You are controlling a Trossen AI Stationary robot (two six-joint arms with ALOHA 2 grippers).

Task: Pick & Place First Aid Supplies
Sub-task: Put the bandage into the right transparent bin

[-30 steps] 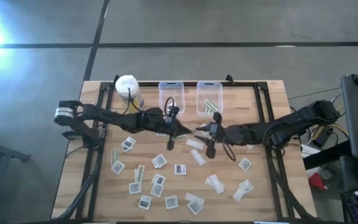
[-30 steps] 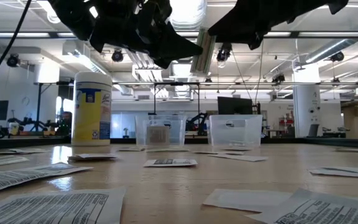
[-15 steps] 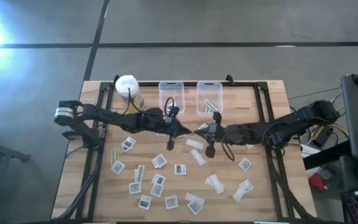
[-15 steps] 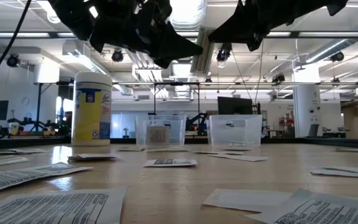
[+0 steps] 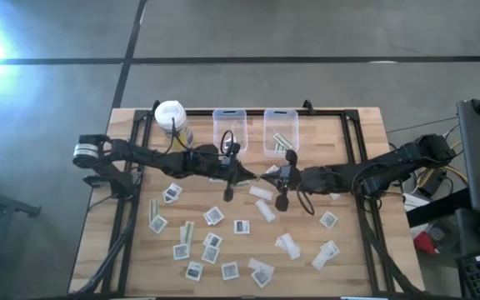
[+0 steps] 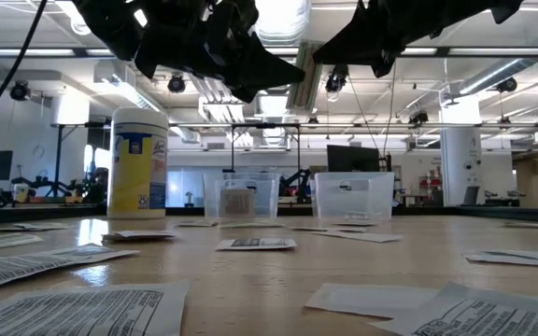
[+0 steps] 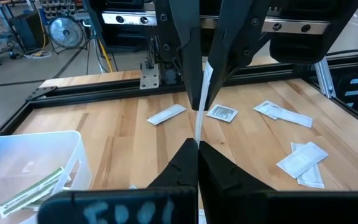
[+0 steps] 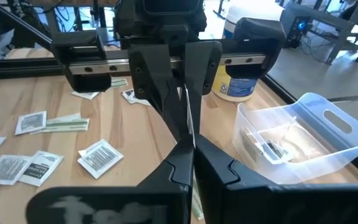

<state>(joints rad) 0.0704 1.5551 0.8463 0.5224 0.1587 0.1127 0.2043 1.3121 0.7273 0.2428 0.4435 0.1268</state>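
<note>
First aid packets [image 5: 212,216] lie scattered over the lower half of the desk [image 5: 365,250] in the high view, small white squares with dark print and a few narrow strips. At the top of the desk stand two clear bins: the left bin [image 5: 229,127] holds a dark-printed packet, the right bin [image 5: 281,129] a greenish strip. A yellow canister with a white lid [image 5: 173,119] stands to the left of them.

Just below the bins, near the frame's centre, the two hands meet tip to tip. Both wrist views show one thin white strip [image 7: 201,102] standing on edge between them. The left hand [image 7: 197,144] is closed on one end of it and the right hand [image 8: 192,148] is pinched on the other end, so the strip hangs in the air above the desk, held by both.
</note>
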